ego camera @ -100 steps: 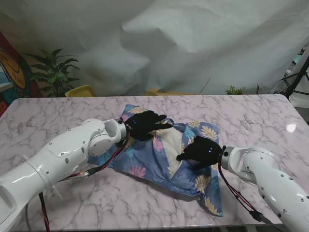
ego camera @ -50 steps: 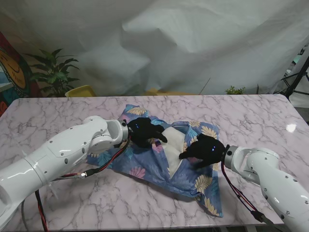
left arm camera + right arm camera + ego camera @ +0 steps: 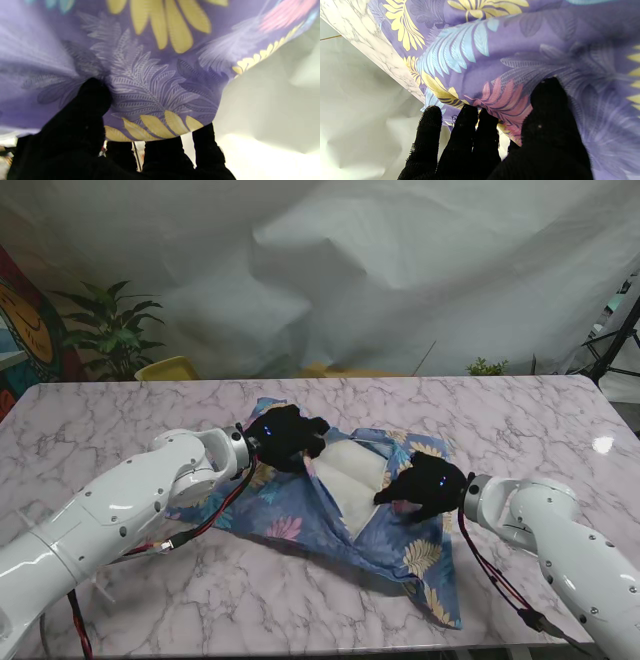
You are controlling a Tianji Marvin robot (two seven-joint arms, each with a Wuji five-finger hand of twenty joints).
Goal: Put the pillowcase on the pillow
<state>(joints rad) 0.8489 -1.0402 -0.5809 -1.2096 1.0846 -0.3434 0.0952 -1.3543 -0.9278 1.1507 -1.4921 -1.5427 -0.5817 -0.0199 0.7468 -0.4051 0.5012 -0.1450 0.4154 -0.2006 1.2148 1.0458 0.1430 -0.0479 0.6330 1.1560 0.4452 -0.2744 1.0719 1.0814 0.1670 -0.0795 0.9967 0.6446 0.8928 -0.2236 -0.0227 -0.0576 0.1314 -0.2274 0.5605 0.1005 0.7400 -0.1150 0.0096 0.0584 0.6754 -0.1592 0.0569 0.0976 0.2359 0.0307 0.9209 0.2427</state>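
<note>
A blue floral pillowcase [image 3: 290,515] lies on the marble table [image 3: 520,430], its mouth spread open in the middle. The white pillow [image 3: 352,472] shows through that opening. My left hand [image 3: 285,436] is shut on the pillowcase's far left edge; the left wrist view shows the thumb and fingers [image 3: 202,145] pinching the printed cloth [image 3: 150,75], with the hanging white sheet beside it. My right hand [image 3: 425,483] is part open at the opposite edge of the opening; in the right wrist view the fingers [image 3: 470,135] and thumb are on either side of the fabric [image 3: 510,57].
A white sheet [image 3: 380,270] hangs behind the table. A green plant [image 3: 110,330] and a yellow object [image 3: 165,368] stand beyond the far left edge. A black stand [image 3: 615,340] is at the far right. Red cables [image 3: 490,580] run along both forearms.
Both hands have pulled apart, widening the pillowcase mouth. The left hand moved left and farther from me with the edge, and more of the white pillow shows.
</note>
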